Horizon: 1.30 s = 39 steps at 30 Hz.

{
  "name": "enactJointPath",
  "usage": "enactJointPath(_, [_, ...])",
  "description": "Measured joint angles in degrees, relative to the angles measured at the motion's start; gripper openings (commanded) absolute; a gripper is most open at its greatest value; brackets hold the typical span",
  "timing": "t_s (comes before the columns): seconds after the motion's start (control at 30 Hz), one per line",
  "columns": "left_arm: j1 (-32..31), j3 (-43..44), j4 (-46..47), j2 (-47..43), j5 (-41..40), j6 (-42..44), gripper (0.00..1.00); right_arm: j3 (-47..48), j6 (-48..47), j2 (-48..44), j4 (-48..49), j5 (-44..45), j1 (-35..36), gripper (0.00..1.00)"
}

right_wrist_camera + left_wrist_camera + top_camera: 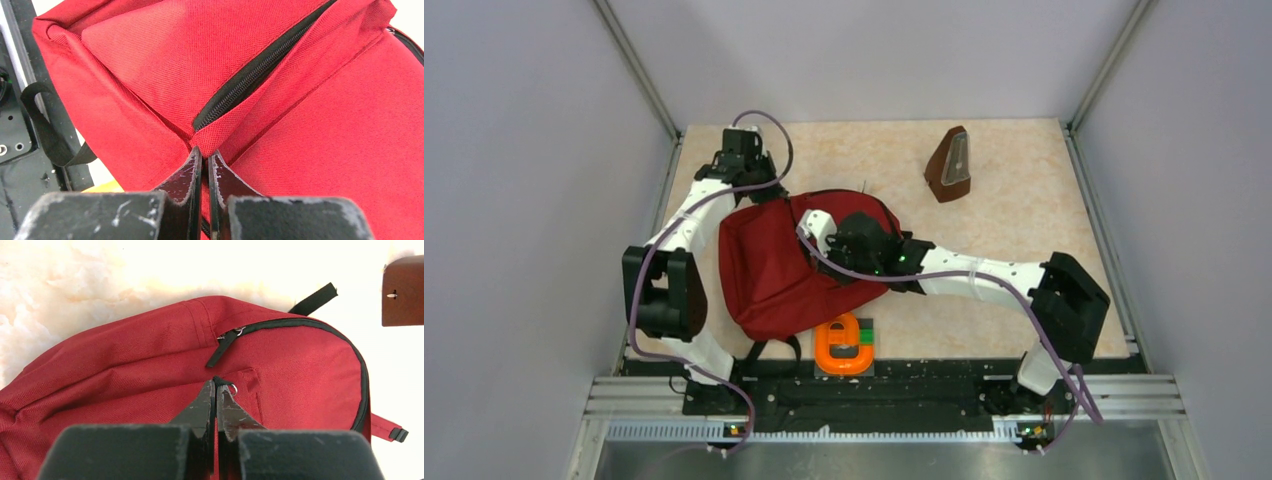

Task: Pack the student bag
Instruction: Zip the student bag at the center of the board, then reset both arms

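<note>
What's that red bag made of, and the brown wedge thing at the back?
The student bag looks like matte woven fabric: fine weave and soft folds show close up. The brown wedge seems smooth wood or wood-coloured plastic, slightly glossy; I cannot tell which.

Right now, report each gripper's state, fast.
Left gripper: closed, pinching a black zipper pull on the student bag.
Right gripper: closed on a fold of bag fabric.
</note>
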Motion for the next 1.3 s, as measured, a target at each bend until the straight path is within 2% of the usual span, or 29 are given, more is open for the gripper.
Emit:
enactJointPath(0.3, [0.0,3.0,-2.7,3.9,-3.5,0.0,0.00,1.1,-0.9,0.8,-1.1,0.0,-1.4,0.00])
enactJointPath(0.33, [0.0,3.0,-2.7,3.9,-3.8,0.0,0.00,1.1,-0.9,0.7,-1.1,-0.1,-1.5,0.05])
enactJointPath(0.37, [0.0,3.0,-2.7,3.9,-3.8,0.0,0.08,1.1,-0.9,0.8,-1.1,-0.2,-1.5,0.21])
enactJointPath(0.4, [0.0,3.0,-2.6,3.9,-3.8,0.1,0.26,1.1,-0.7,0.7,-1.1,0.0,-1.6,0.37])
enactJointPath(0.43, [0.0,3.0,-2.4,3.9,-3.9,0.2,0.50,1.1,-0.5,0.7,-1.2,0.2,-1.6,0.51])
enactJointPath(0.47, [0.1,3.0,-1.7,3.9,-4.3,0.2,0.65,1.2,-0.1,0.7,-1.6,0.4,-1.6,0.61])
enactJointPath(0.5, [0.4,3.0,-0.3,3.9,-5.2,0.3,0.83,1.2,0.0,0.5,-2.1,0.8,-1.6,0.66])
enactJointPath(0.53, [0.7,3.0,1.0,3.9,-5.7,0.8,0.86,1.2,0.5,0.5,-2.4,1.3,-1.8,0.69])
enactJointPath(0.63, [1.9,2.5,5.3,2.6,-7.3,0.5,0.91,1.5,1.7,-0.1,-2.9,2.5,-2.8,0.80])
enactJointPath(0.77, [2.5,-0.5,9.7,-2.5,-9.4,0.4,0.94,4.5,6.5,-0.7,-4.5,5.2,-7.3,0.81])
enactJointPath(0.9, [2.5,-4.7,13.4,-10.4,-12.4,0.3,0.95,5.0,11.9,-4.2,-5.2,8.1,-15.1,0.82])
enactJointPath(1.03, [2.5,-7.8,14.8,-17.7,-17.2,-0.2,0.95,1.1,15.8,-11.4,-5.3,11.4,-24.7,0.82])
enactJointPath(1.17, [2.5,-12.1,15.3,-24.9,-21.5,-0.3,0.95,-5.2,17.7,-20.3,-6.8,15.7,-34.5,0.89])
enactJointPath(1.3, [2.5,-16.0,14.8,-32.1,-25.4,-0.3,0.95,-10.1,17.3,-28.9,-8.4,23.8,-39.2,0.91])
